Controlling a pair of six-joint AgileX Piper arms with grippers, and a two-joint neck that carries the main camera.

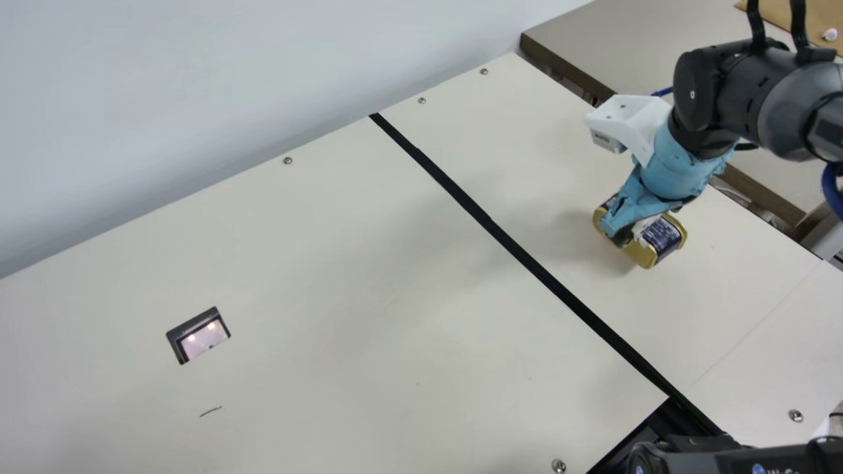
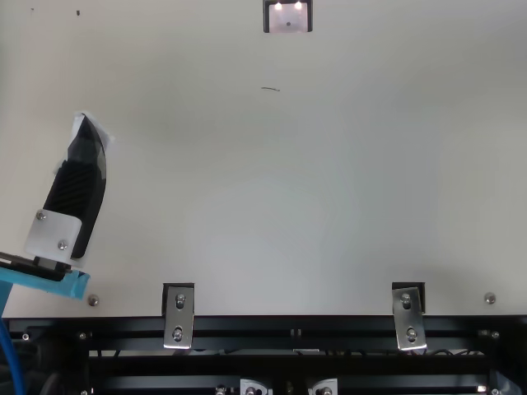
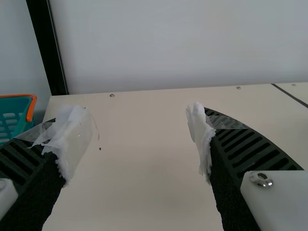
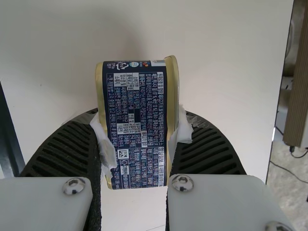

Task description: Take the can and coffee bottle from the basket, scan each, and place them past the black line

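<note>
Past the black line [image 1: 579, 305], right fingers [image 1: 615, 219] clamp the dark-labelled can [image 1: 661, 237]; left fingers [image 2: 76, 188] stand apart; beyond them, a teal basket [image 3: 23, 126].

The place looked like a robotics lab or workshop, with a cream worktop [image 1: 395, 276] held down by screws and, across the black line [image 1: 490, 227] from the right end effector [image 1: 625, 232], a small lit window [image 1: 205, 338] like a scanner's. Well apart from that end effector, black metal rails [image 2: 272, 324] with bolted brackets [image 2: 179, 316] ran along the worktop's edge, while just beyond it stood a second table [image 1: 619, 39].
</note>
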